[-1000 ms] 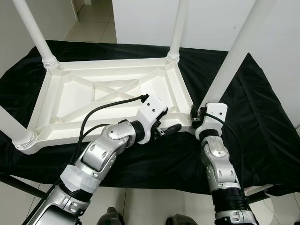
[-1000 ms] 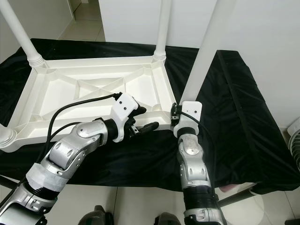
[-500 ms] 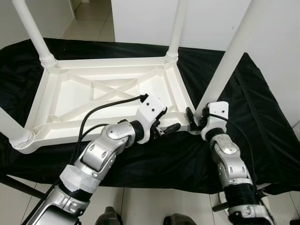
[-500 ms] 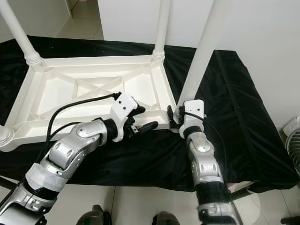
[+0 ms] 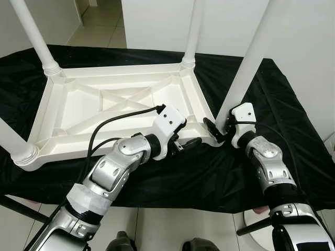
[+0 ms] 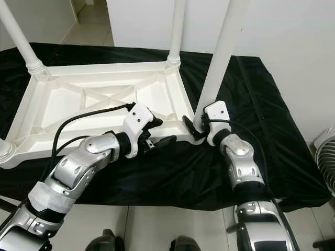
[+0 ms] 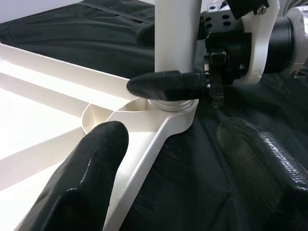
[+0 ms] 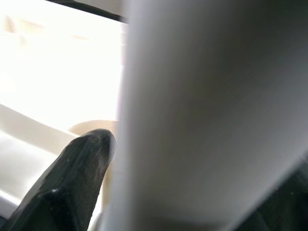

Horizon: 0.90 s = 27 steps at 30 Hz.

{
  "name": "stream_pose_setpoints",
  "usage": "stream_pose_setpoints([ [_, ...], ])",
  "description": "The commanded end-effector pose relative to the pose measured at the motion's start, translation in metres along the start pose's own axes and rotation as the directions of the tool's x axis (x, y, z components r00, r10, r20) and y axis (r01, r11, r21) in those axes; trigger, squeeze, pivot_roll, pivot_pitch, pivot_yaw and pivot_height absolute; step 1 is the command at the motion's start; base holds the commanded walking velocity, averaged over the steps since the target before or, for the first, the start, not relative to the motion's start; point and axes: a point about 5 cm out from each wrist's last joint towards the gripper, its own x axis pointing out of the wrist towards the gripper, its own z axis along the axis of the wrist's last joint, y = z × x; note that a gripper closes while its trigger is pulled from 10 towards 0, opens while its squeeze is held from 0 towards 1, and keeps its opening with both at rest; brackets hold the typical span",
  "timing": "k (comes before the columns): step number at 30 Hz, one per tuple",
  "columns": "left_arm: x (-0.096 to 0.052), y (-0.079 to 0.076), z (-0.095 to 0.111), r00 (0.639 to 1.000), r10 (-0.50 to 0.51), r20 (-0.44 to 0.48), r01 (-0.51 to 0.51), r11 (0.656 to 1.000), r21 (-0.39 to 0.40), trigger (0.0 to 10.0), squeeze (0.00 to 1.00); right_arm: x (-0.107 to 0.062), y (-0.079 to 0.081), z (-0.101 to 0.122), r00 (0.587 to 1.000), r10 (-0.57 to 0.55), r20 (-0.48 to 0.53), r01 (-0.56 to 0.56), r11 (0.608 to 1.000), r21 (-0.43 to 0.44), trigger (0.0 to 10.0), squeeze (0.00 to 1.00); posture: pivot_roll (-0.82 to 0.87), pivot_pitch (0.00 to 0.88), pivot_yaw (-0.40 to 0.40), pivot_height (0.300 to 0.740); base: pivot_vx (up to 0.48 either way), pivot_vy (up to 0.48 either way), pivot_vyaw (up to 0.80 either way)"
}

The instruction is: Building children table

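The white children's table [image 5: 115,104] lies upside down on my black-draped desk [image 5: 293,125]. My right hand [image 5: 219,130] clasps the base of the leg [image 5: 246,63] at 3 o'clock; my left hand [image 5: 187,143] spreads open astride the near rim.

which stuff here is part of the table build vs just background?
In the job:
- white tabletop, upside down on the cloth
- near-right table leg, standing in its corner socket
- right gripper, fingers around that leg's base
- left gripper, open at the tabletop's near edge
- three other legs, upright in their corners

Just about:
- black cloth
- tiled floor
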Motion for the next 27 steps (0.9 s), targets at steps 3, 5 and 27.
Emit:
stream_pose_setpoints([
  [3,-0.002,0.001,0.003,1.0,-0.024,0.003,0.024,1.0,0.018,10.0,0.0,0.005,0.005,-0.002,0.996,0.084,-0.001,-0.084,0.996,-0.006,10.0,0.0,-0.02,0.0,0.003,0.74,0.0,0.0,0.0],
  [5,-0.002,0.001,0.003,1.0,-0.022,0.002,0.022,1.0,0.019,10.0,0.0,0.006,0.006,-0.006,0.993,0.117,-0.005,-0.117,0.993,0.003,4.9,0.0,-0.01,0.0,0.003,0.74,0.0,0.0,0.0],
  [27,-0.005,-0.004,0.0,0.999,-0.04,-0.014,0.04,0.999,0.003,10.0,0.0,-0.005,0.013,-0.032,0.976,-0.201,-0.082,0.211,0.968,0.135,10.0,0.0,-0.02,0.0,0.016,0.74,0.0,0.0,0.0],
])
